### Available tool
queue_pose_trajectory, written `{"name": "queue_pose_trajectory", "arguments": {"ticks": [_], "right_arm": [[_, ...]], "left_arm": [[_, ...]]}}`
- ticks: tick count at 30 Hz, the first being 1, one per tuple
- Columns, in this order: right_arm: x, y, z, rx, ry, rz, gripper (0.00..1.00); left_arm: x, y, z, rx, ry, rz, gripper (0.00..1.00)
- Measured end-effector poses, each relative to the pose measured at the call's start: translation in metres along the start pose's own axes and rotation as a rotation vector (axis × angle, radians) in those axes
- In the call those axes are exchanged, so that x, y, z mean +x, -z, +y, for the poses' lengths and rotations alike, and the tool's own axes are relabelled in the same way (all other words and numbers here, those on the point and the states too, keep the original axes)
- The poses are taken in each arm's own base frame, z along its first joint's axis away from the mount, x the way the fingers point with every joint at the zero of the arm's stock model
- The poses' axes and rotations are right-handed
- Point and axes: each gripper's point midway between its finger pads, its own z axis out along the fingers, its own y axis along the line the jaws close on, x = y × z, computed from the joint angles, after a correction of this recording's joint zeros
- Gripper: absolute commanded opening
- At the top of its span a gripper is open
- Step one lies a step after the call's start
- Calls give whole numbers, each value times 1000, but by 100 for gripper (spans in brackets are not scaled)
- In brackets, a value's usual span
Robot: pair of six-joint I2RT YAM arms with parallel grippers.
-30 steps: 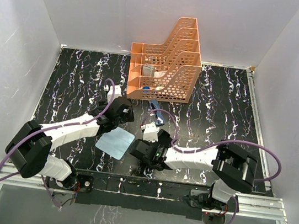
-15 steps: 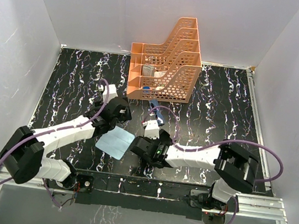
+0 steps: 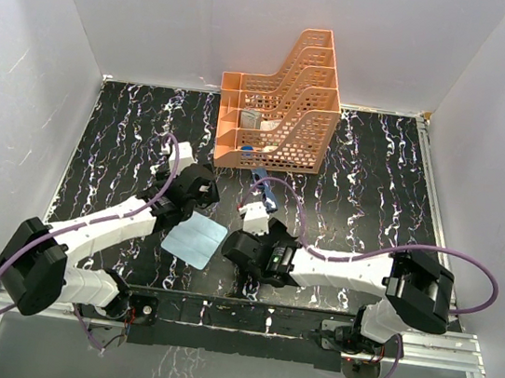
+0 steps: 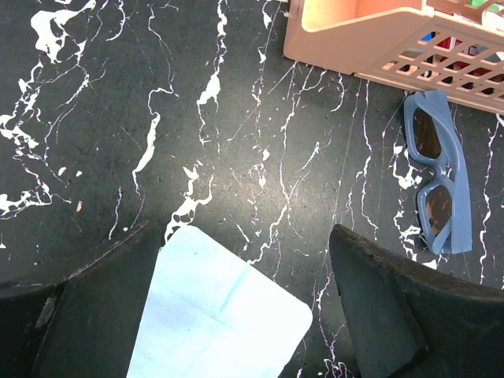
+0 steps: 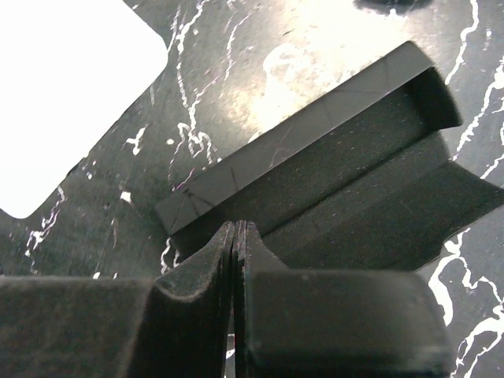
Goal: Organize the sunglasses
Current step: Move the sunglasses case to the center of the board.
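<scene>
The sunglasses (image 3: 261,179), a folded pair with a thin blue frame, lie on the table just in front of the orange rack; they also show at the right of the left wrist view (image 4: 437,181). My left gripper (image 3: 197,193) is open and empty above the far edge of the pale blue cloth (image 4: 220,315), left of the sunglasses. My right gripper (image 5: 237,230) is shut, its fingertips at the near wall of the open black case (image 5: 331,165), with nothing visible between them. In the top view this gripper (image 3: 243,246) covers most of the case.
An orange mesh rack (image 3: 283,109) with several tiers stands at the back middle, small items inside; its base shows in the left wrist view (image 4: 370,39). The pale cloth (image 3: 193,240) lies between the two grippers. White walls enclose the black marbled table (image 3: 375,187).
My left gripper has shifted slightly left and back above the cloth. My right arm's elbow has swung to the right while its gripper stays over the case.
</scene>
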Motion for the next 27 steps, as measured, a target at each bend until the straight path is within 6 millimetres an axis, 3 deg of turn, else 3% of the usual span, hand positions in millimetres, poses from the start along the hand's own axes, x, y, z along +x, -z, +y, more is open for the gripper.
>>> {"name": "queue_pose_trajectory", "arguments": {"ticks": [14, 27], "right_arm": [[15, 14, 28, -119, 61, 38, 0], [19, -2, 48, -152, 67, 43, 0]], "left_arm": [[-14, 11, 7, -10, 31, -42, 88], [-19, 16, 9, -11, 42, -56, 88]]}}
